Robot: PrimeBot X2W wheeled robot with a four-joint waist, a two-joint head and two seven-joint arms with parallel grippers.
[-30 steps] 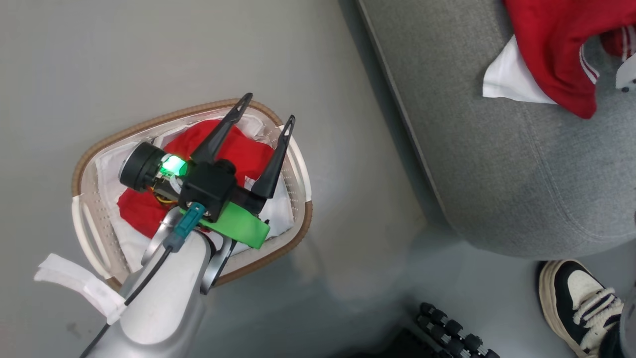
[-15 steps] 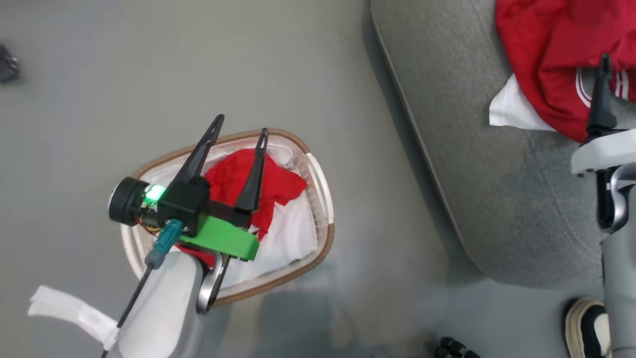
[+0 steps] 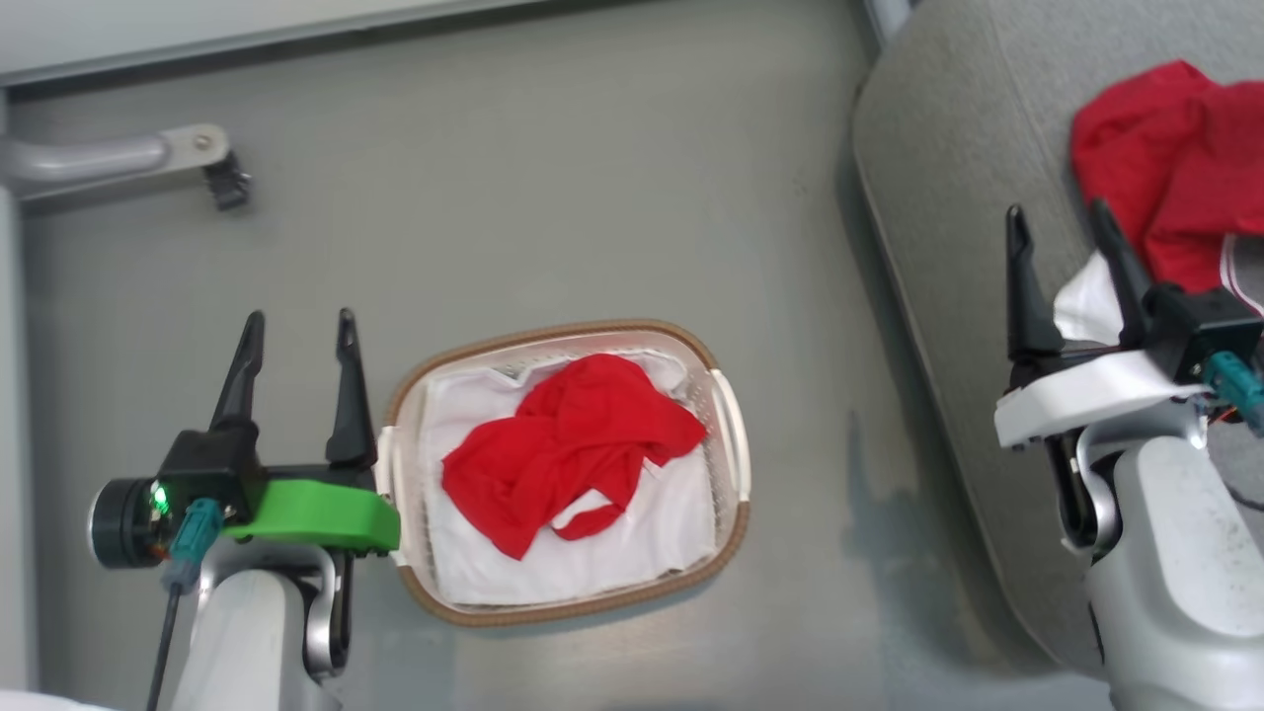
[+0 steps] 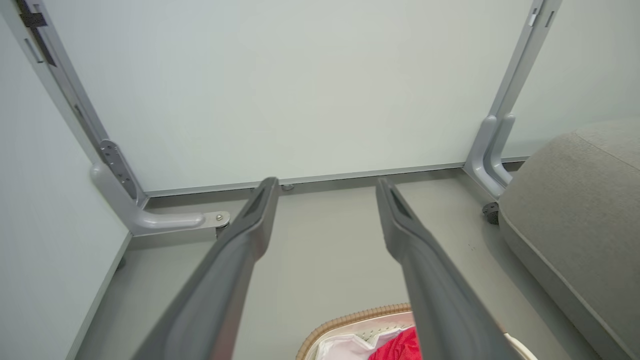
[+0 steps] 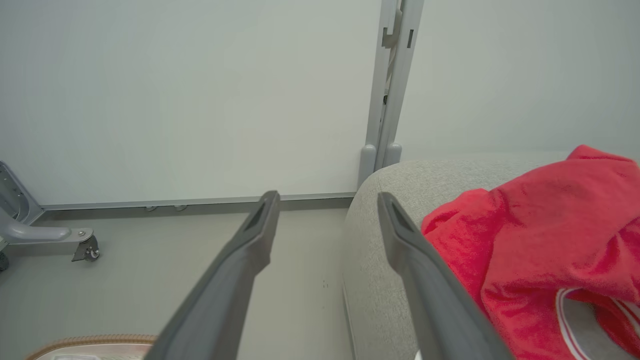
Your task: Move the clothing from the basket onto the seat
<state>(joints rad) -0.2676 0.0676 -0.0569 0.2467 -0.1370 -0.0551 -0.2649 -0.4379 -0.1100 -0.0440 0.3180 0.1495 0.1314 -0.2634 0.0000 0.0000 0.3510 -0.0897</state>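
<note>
Bright, even light; soft shadow beside the seat [image 3: 938, 247].

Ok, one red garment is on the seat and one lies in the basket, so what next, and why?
Probably swing the left gripper over the red garment in the basket: its jaws stand open and empty beside the basket's left end, nearer than the right gripper by the seat.

This looks like a test room dressed as a home corner. Ahead of my left fingers [image 4: 235, 270] stand plain pale partition panels [image 4: 300, 90] on grey metal feet [image 4: 165, 220], one with a caster [image 5: 87, 252], over a smooth grey floor [image 3: 553, 197]. Right of my right fingers [image 5: 415, 265] is a grey sofa seat [image 5: 372, 280]; a laundry basket [image 3: 563, 617] sits between both pairs.
</note>
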